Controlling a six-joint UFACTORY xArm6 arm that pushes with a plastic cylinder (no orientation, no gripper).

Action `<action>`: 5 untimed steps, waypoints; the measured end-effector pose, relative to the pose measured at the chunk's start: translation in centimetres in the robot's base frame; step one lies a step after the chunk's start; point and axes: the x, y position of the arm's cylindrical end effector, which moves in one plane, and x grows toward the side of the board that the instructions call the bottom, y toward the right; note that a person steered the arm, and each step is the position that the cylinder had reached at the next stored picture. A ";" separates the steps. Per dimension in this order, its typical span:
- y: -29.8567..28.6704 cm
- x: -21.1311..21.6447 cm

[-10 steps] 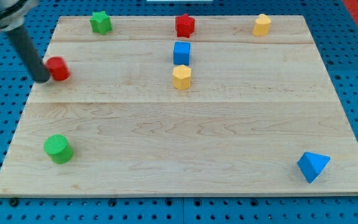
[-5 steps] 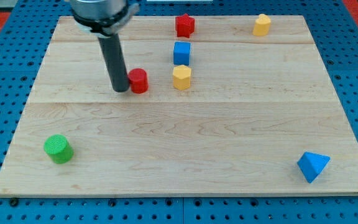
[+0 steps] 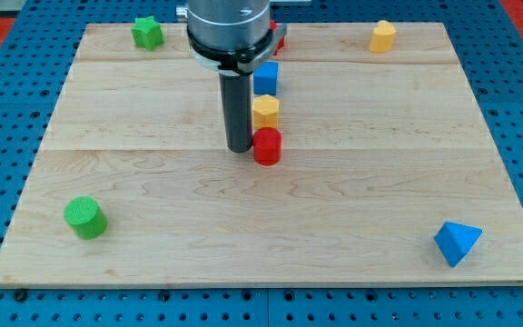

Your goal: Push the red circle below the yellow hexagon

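Touching one red circle (image 3: pixel 267 145), my tip (image 3: pixel 240 147); two yellows visible.

— Where is the one camera looking from?
— It's looking down at a slant from beyond the wooden board (image 3: pixel 334 209)'s near edge — taking in the whole board, moderately close.

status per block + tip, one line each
red circle: upright, just below the yellow hexagon, looks touching
yellow hexagon: upright, below the blue cube
blue cube: upright
my tip: against red circle's left side
green star: top left
green cylinder: bottom left
blue triangle: bottom right
second yellow block: top right
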 end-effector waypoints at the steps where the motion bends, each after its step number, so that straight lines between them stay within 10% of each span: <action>1: -1.4 2.0; 3: 8.2 11.0; 5: 28.3 8.6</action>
